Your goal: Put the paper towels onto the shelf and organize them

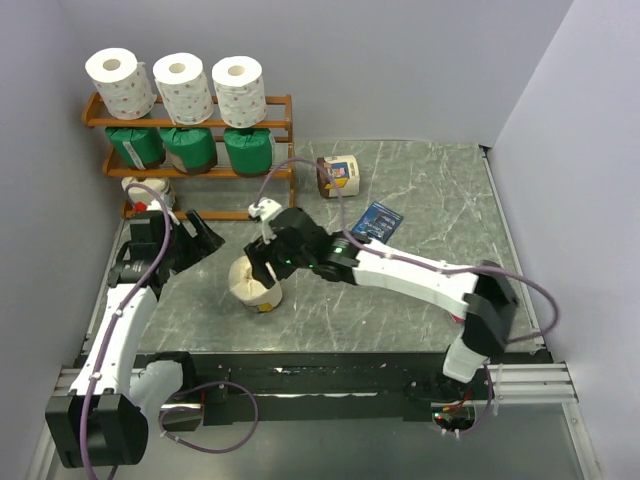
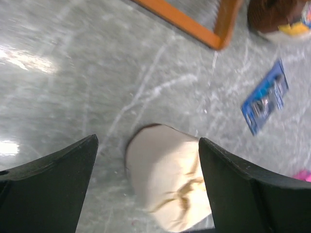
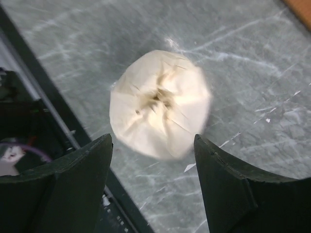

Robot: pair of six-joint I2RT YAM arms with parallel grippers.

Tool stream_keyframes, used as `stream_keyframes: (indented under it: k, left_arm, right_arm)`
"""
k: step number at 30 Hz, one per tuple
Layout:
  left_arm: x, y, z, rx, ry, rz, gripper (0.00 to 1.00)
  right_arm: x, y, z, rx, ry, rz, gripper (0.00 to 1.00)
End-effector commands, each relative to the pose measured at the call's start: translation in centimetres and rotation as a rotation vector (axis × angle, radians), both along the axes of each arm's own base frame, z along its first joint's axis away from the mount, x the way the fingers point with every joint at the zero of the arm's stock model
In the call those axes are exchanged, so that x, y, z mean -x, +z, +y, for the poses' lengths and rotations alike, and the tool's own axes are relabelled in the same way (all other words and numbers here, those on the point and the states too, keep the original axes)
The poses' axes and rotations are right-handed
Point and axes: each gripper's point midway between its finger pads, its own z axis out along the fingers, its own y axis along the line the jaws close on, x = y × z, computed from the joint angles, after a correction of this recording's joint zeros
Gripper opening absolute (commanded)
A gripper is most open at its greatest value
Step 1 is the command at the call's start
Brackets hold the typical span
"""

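Roll (image 1: pixel 250 285) in cream wrap, standing on end left of centre in the overhead frame, is below the right gripper (image 3: pixel 153 145), jaws parted and holding nothing, and is being judged light, soft and crushable, best pinched across its sides.

In the top view the right gripper (image 1: pixel 265 270) covers the upper part of the cream roll (image 1: pixel 242 280) beneath it. On the bottom tier of the shelf (image 1: pixel 280 122), 1 roll (image 1: pixel 142 187) shows only in part behind the left arm (image 1: pixel 125 310), its wrapper too hidden to name. The left wrist view is smeared: the print on the blue packet (image 2: pixel 265 97) cannot be read, the cream roll's lower end runs off the bottom edge, the top right corner cuts a brown-and-cream roll (image 2: pixel 282 17), and the right edge cuts the pink item (image 2: pixel 303 174). In the right wrist view the cream roll's outline is blurred, and only 1 orange sliver of the shelf shows at the top right corner.
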Motion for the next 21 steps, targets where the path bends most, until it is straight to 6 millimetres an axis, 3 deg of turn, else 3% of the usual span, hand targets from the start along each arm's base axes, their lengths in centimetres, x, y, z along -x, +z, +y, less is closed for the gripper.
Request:
stream_keyframes:
  k: [1,6,12,21]
  left_arm:
    - [0.7,0.9,-3.0,0.042,-0.111,-0.001,0.9]
    - [1.9,0.1,-4.5,0.061,-0.096,0.037,0.85]
    - [3.2,-2.4,-6.7,0.112,-0.098,0.099,0.82]
    - [4.1,-4.8,-8.4,0.063,-0.094,0.169,0.82]
  right_arm:
    - [1.9,6.2,-1.6,-0.151,0.018,-0.033,0.75]
    - [2.9,7.9,-4.7,-0.208,-0.018,-0.071,0.76]
    - [3.0,8.1,-8.0,-0.236,-0.092,-0.134,0.77]
    - [3.4,8.0,-10.3,-0.245,-0.122,-0.162,0.77]
